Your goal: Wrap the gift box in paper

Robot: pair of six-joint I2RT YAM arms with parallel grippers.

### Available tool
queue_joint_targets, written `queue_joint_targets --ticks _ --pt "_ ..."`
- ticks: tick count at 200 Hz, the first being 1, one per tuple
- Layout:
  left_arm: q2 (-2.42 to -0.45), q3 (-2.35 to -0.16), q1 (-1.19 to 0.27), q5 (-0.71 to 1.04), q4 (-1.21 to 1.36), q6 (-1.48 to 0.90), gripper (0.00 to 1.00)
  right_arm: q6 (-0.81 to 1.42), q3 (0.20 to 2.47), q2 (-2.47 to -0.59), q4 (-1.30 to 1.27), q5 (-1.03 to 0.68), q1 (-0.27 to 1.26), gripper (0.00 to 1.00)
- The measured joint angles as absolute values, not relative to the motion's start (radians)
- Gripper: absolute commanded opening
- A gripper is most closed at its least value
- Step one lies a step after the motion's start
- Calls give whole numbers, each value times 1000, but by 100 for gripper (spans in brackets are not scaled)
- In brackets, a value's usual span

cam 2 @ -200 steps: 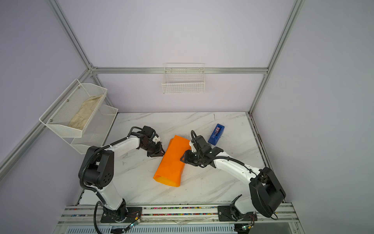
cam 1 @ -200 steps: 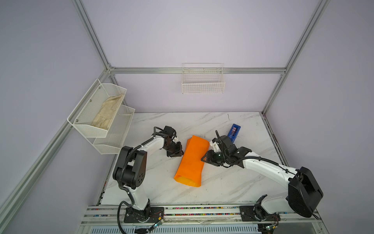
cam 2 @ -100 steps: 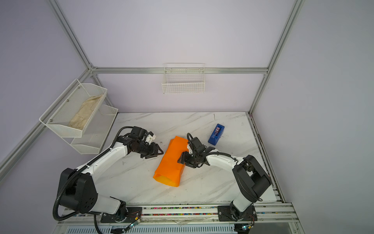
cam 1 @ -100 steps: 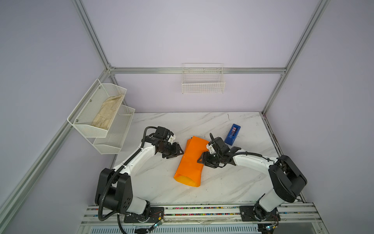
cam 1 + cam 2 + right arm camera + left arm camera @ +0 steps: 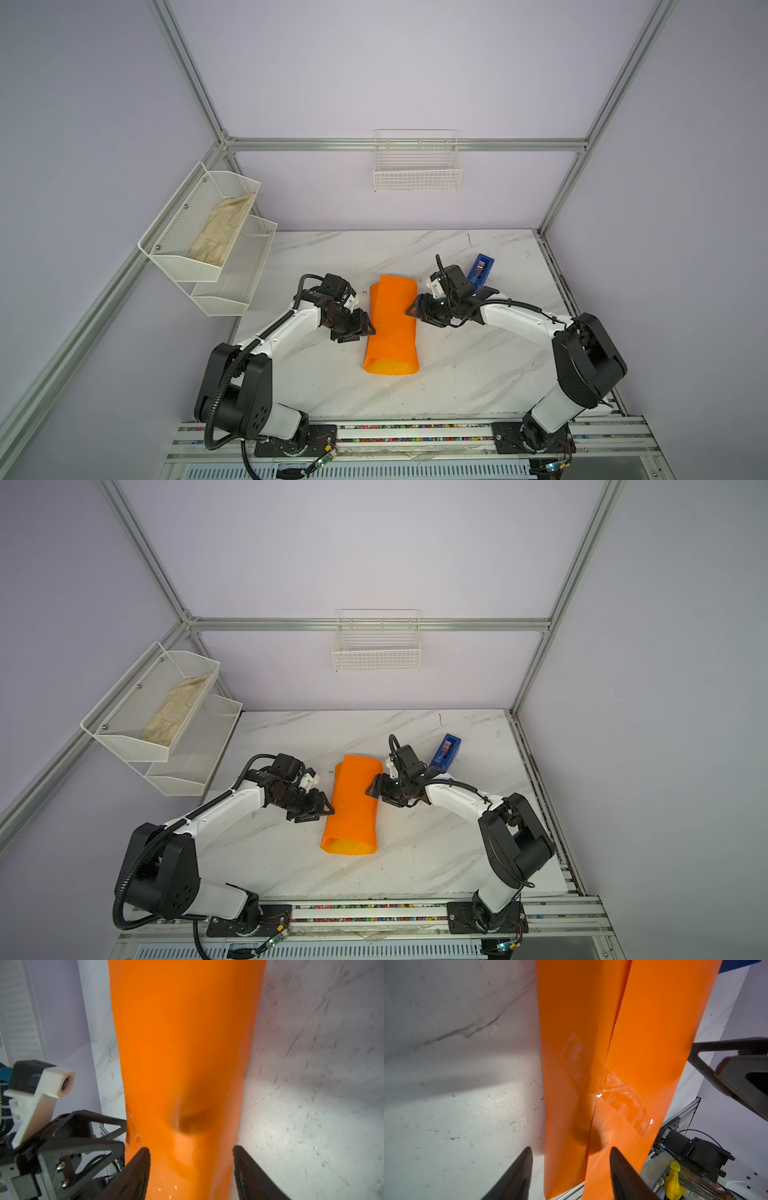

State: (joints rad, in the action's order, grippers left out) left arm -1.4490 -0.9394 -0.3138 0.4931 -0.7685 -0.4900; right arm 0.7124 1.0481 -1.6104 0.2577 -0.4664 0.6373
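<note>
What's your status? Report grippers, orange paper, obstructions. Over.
Left gripper and right gripper open, one each side. Orange paper sheet rolled into tube on white marble table, seam taped; gift box not visible. Blue wedge tape dispenser behind right gripper, clear.

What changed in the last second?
The left gripper opened its fingers and slid toward the front along the left edge of the paper. The right gripper opened too, edging inward over the right edge. Neither grips anything. The paper turned nearly straight front to back; the tape dispenser stayed put.
</note>
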Motion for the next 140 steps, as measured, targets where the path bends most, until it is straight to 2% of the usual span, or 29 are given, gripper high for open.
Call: queue_joint_targets --ticks 34,65,140 --pt "-1449 -896 -356 488 -753 -499 59 739 997 -1516 278 -448 743 72" --pt "-1431 -859 -377 452 -753 -511 57 781 949 -1505 291 -381 838 72" --pt "-1395 -810 -389 388 -698 -539 52 858 885 -1508 270 -196 865 69"
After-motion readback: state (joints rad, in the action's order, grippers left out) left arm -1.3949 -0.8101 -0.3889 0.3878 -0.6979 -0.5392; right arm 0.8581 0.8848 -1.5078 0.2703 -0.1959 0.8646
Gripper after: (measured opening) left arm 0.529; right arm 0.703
